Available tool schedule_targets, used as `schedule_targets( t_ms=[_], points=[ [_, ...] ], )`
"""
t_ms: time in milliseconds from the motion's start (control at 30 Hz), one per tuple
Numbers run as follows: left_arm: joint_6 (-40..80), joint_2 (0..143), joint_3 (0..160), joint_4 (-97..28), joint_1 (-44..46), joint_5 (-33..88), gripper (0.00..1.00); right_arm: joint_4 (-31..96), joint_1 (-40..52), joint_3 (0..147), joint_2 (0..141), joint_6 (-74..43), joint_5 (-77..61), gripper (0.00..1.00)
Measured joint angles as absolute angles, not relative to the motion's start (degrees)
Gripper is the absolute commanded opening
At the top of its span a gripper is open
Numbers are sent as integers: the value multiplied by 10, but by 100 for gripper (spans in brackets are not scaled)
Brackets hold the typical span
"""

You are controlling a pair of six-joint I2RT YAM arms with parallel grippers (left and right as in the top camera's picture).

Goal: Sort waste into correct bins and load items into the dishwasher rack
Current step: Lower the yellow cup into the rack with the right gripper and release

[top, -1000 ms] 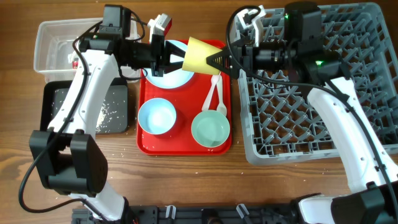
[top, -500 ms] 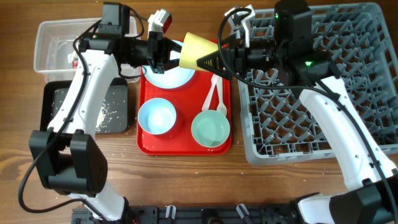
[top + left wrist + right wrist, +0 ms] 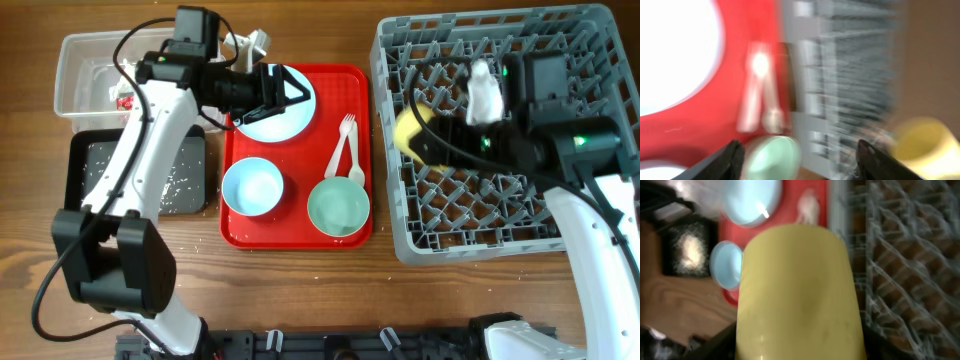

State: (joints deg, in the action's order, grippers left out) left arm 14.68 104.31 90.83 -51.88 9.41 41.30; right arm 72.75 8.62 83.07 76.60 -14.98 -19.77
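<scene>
The small yellow cup (image 3: 413,131) hangs on its side over the left part of the grey dishwasher rack (image 3: 590,60), and my right gripper (image 3: 438,142) is shut on it. In the right wrist view the cup (image 3: 797,290) fills the space between the fingers. My left gripper (image 3: 290,95) stands open and empty above the light blue plate (image 3: 262,120) on the red tray (image 3: 300,235). On that tray lie a pale blue bowl (image 3: 252,187), a teal bowl (image 3: 338,207), and a white fork and spoon (image 3: 345,150). The left wrist view is blurred; its fingers (image 3: 727,160) are far apart.
The clear tub (image 3: 85,60) sits at the back left with a red-and-white wrapper (image 3: 125,100) inside. In front of it lies the black tray (image 3: 140,175) speckled with rice grains. Both arms reach in over the tray and rack.
The cup passed from the left gripper to the right one. The left gripper opened and stayed over the plate. The right arm swung right with the cup, over the rack.
</scene>
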Motion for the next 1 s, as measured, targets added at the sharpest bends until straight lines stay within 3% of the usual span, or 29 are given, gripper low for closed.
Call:
schedule_targets(
  t_ms=[133,333,367,433,500,700,833,1000],
  points=[
    [147,1043,908,-538,131,230,77,887,86,822,787,-203,-104,68],
    [146,1043,908,-538,140,156,77,827,86,705,809,-225,-85,68],
    [146,1043,908,-538,140,152,78,811,86,681,815,-227,-86,71],
    [146,1043,908,-538,140,148,78,767,86,651,832,-229,-88,89],
    [146,1043,908,-538,140,146,78,731,86,639,848,-233,-93,98],
    [146,1043,908,-540,140,144,79,695,86,674,867,-229,-107,91],
    [146,1043,908,-542,140,144,82,690,89,838,871,-206,-116,85],
    [145,1043,908,-542,140,144,84,621,168,882,875,-178,-131,82]
  ],
)
